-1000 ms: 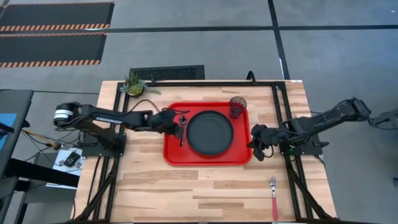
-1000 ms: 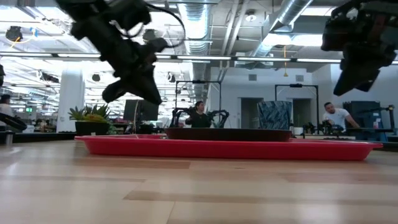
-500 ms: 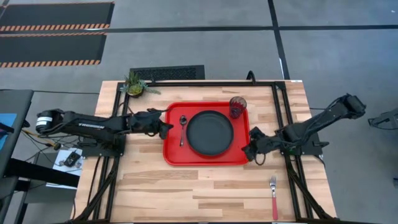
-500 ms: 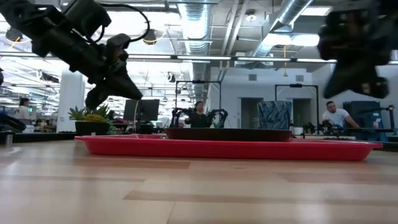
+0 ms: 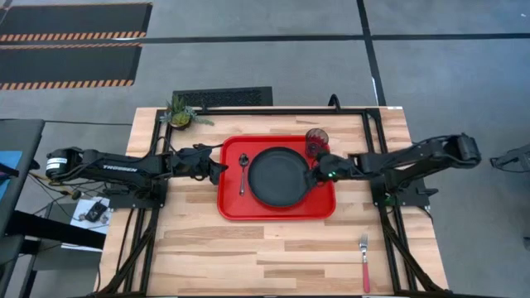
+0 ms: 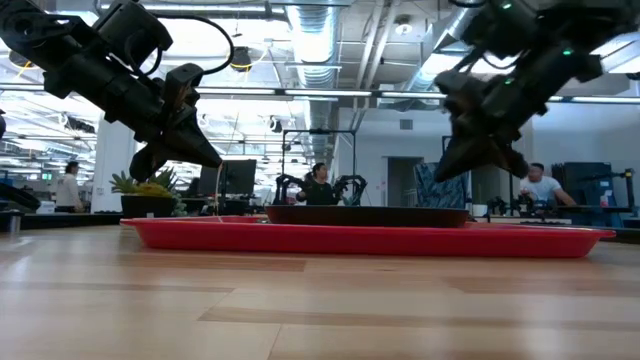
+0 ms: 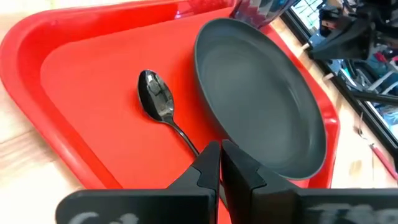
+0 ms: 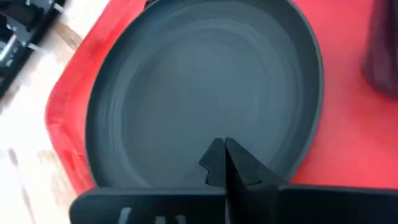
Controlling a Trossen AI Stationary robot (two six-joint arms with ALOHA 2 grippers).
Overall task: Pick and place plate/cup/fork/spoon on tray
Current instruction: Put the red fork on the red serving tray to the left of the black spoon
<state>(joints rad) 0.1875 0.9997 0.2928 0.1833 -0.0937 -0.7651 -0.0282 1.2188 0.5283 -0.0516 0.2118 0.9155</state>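
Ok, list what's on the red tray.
On the tray: the black plate, the spoon beside it and the cup at a corner. Anything under the plate is hidden.

A small potted plant (image 5: pixel 178 112) sits at the table's (image 5: pixel 248 248) far-left corner.

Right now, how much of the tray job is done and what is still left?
Done: the plate, the cup and the spoon lie on the tray. In hand: nothing. The left gripper is shut beside the tray's left edge, and the right gripper is shut over the plate's right rim. Left: the fork lies on the table, near the front right corner.
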